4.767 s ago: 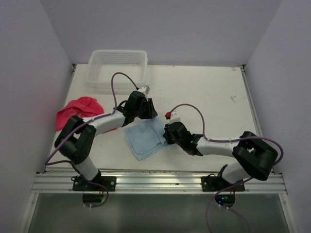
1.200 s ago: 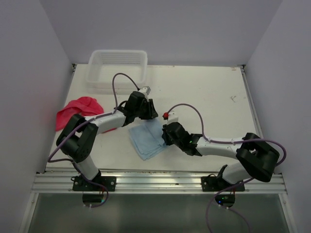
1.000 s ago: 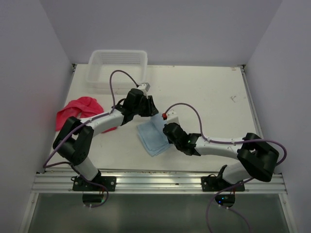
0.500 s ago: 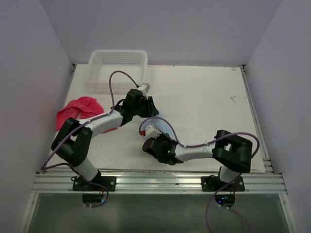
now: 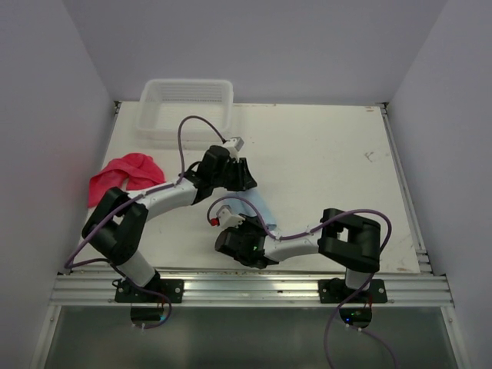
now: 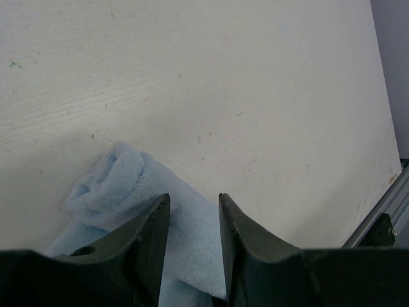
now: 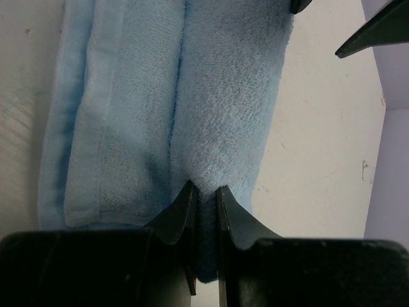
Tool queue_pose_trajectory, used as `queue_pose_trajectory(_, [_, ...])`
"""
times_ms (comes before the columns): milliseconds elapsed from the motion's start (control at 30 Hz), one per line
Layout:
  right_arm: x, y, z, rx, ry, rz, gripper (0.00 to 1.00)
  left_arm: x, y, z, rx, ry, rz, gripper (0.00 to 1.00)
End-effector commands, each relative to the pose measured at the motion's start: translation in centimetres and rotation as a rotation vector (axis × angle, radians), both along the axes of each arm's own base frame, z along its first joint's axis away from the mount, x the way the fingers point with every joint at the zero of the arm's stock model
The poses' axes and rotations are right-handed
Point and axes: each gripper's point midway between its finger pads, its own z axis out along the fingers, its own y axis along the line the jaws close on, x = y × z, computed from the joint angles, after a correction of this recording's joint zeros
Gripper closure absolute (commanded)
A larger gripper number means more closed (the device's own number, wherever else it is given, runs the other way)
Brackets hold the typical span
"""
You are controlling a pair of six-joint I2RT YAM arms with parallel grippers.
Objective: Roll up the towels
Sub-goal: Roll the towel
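Currently: light blue terry-cloth towel (image 7: pixel 128 115) lies folded in long layers on the white worktop (image 5: pixel 330 154), near its front edge, between the two arms. One end is curled into a loose roll in the left wrist view.

Right hand (image 7: pixel 204 192): jaws almost closed, nipping a narrow raised ridge of the blue towel at its near end. Left hand (image 6: pixel 192 204): jaws partly apart, poised over the blue towel's far end, cloth showing in the gap. No clear pinch there.

Pinkish-red cloth towel (image 5: pixel 123 177) sits bunched at the worktop's left side, well apart and untouched. Clear plastic basket (image 5: pixel 184 83) at the back left.

Risks, as I judge them:
- Right hand's bite is thin. Soft pile could slide out under any pull, and the layers would fan open.
- Left hand not clamped, so the far end may drag along instead of staying pinned, and the curl would slacken.
- Both wrists are crowded over one small cloth, with purple cables (image 5: pixel 192 127) looped close by. A knock or snag looks possible.
- Cloth is close to the front edge and a pull that way could take it over.

Writing or brands: none legible on cloth, basket or arms.
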Motion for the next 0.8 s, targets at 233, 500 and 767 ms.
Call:
queue_pose_trajectory(233, [-0.5,0.6,-0.2,0.082,0.044,-0.014,0.93,-1.5,-0.1,-5.3,0.054,0.09,0.006,0.6])
queue_pose_trajectory(500, [-0.5,1.0,2.5,0.274,0.075,-0.043,0.65,-2.9,0.5,-7.5,0.059,0.138,0.01,0.6])
queue_pose_trajectory(767, [-0.7,0.5,4.4,0.445,0.118,-0.061,0.48,-3.1,0.7,-7.8,0.057,0.151,0.018,0.6])
